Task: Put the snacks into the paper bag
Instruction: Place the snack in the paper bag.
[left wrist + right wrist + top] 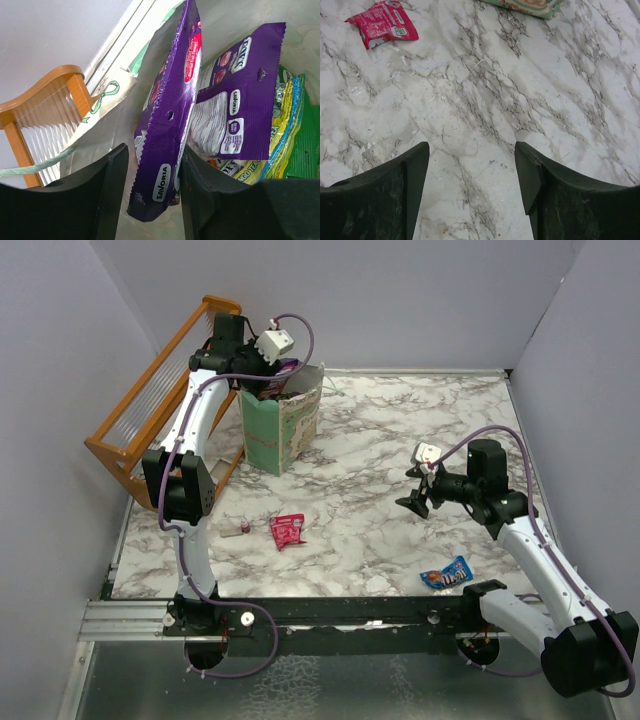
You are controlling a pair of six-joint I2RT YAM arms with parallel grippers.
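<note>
The paper bag [285,430] stands upright at the back left, and my left gripper [268,380] hangs over its mouth. In the left wrist view a purple snack packet [170,115] stands on edge between the fingers of my left gripper [154,150]. The jaws are open, with a gap between the left finger and the packet. Inside the bag lie another purple packet [235,100], a yellow-green one [282,135] and a green one [305,145]. A red packet [288,530] and a blue packet [447,575] lie on the table. My right gripper [412,502] hovers open and empty.
An orange slatted rack [150,400] leans just left of the bag, close to my left arm. A tiny red-capped tube [241,529] lies left of the red packet. In the right wrist view the red packet [382,22] shows far left and the bag's base [527,6] at the top.
</note>
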